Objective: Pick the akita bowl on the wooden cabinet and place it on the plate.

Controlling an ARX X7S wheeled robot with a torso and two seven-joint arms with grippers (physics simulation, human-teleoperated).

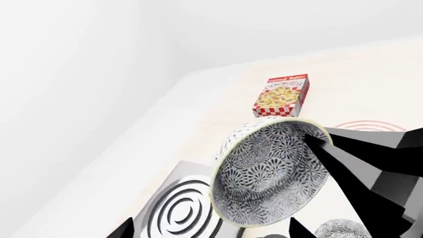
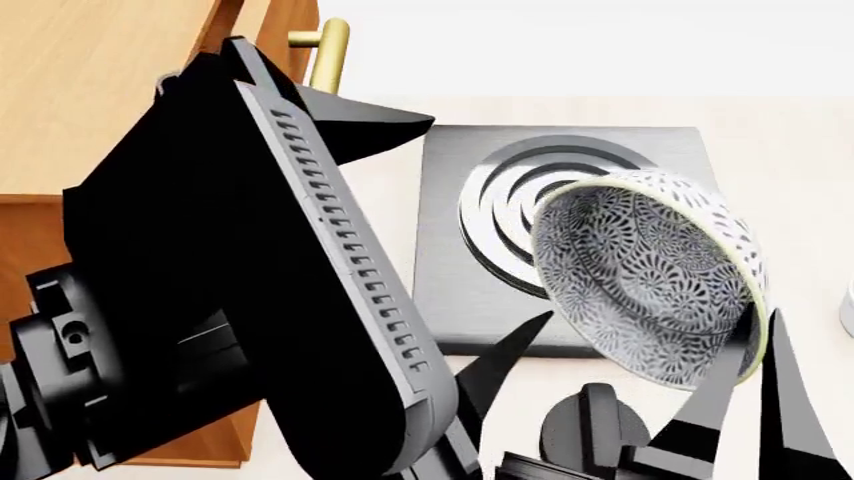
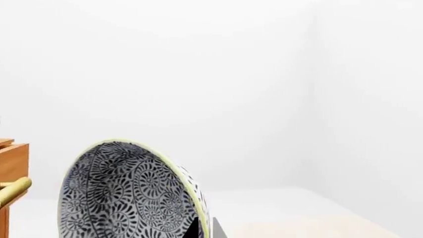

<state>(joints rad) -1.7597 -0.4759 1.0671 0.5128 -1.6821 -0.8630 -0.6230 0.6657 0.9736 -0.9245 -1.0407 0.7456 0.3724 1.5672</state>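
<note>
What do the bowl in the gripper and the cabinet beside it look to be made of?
The akita bowl looks like glazed ceramic: dense black-on-white floral pattern, pale yellowish rim, thin rigid wall. The wooden cabinet looks like smooth orange-brown wood with faint grain, with a brass-coloured bar handle. These are renders, so this is appearance only.

The plate (image 1: 370, 125) showed only as a sliver of red rings in the left wrist view, the rest hidden behind a black gripper finger (image 1: 370, 163). In the head view the left arm (image 2: 254, 270) covered much of the wooden cabinet (image 2: 94, 90), and the stove plate (image 2: 561, 240) lay partly behind the akita bowl (image 2: 654, 280). The right wrist view cut the bowl off at its lower edge.
</note>
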